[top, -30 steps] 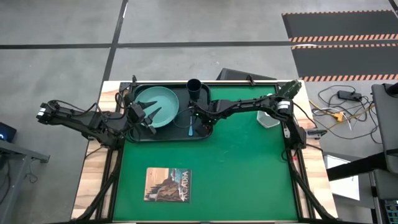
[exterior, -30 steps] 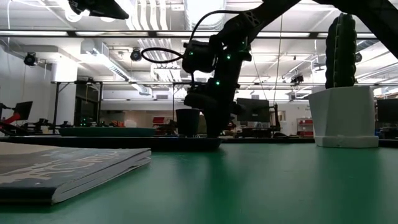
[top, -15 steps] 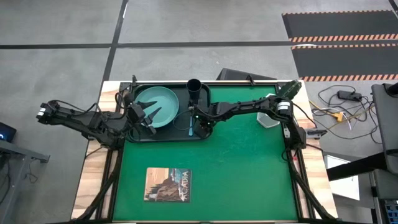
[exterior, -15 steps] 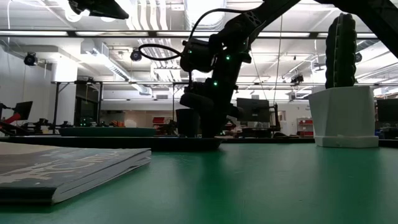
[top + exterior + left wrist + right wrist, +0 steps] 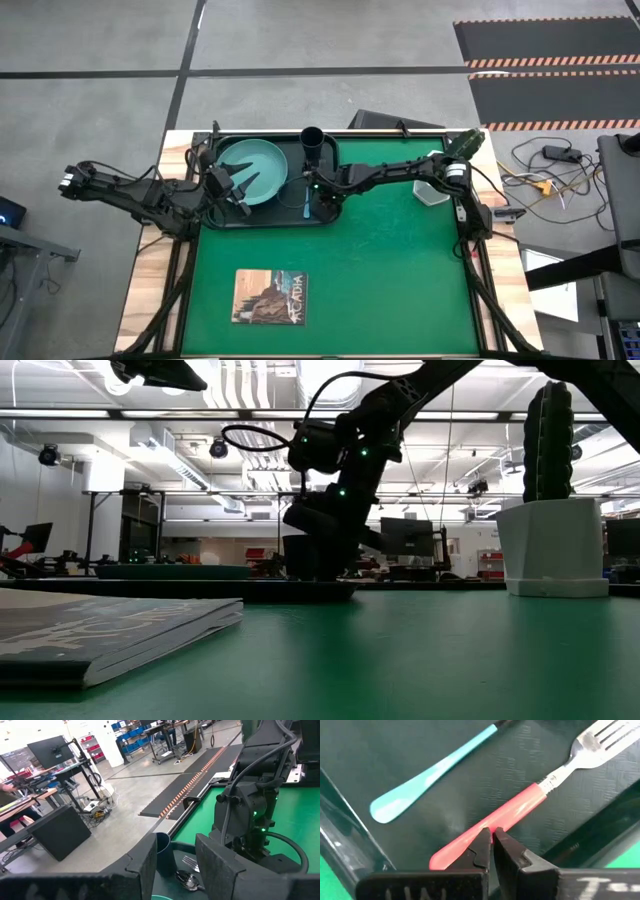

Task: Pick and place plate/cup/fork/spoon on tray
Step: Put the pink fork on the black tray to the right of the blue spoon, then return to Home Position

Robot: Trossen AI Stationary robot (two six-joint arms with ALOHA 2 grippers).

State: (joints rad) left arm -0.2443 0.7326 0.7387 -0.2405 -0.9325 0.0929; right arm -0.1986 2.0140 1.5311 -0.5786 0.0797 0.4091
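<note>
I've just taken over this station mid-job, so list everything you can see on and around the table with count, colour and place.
tray: 1, black, far edge of the table, left of centre.
plate: 1, teal, in the tray's left half.
cup: 1, dark, at the tray's far rim, right of the plate.
spoon: 1, light blue handle, flat on the tray floor right of the plate.
fork: 1, red handle, silver tines, flat on the tray beside the spoon.
potted cactus: 1, white pot, right side of the green mat.
book: 1, on the mat's near left.
left end effector: open, at the plate's left rim.
right end effector: fingers shut, over the fork's handle end.
</note>
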